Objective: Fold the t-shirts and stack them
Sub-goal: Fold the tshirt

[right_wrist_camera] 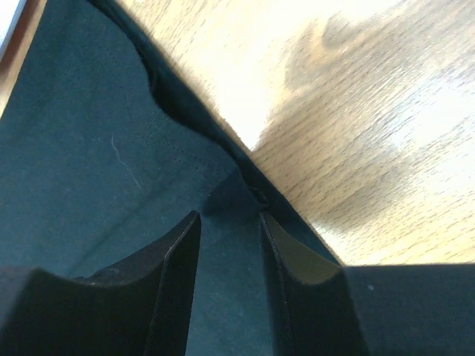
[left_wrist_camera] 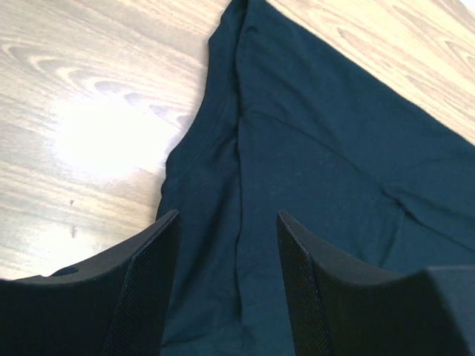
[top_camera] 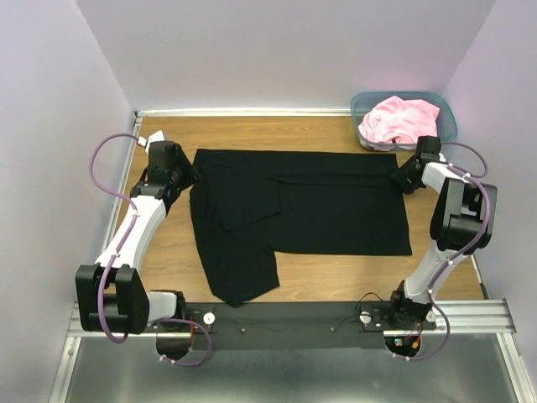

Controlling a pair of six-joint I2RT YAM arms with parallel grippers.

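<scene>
Black t-shirt (top_camera: pixel 336 210), one; pink t-shirt (top_camera: pixel 401 119), one; teal bin (top_camera: pixel 450 124), one.

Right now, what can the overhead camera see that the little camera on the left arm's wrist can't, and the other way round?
Only the overhead view shows the pink t-shirt heaped in the teal bin at the far right corner, the right gripper at the edge of the black t-shirt, and that shirt's whole, partly folded outline. Only the left wrist view shows, close up, the left gripper with its jaws apart over a crease running along the cloth near its edge. Both show the black t-shirt and the wooden table.
</scene>
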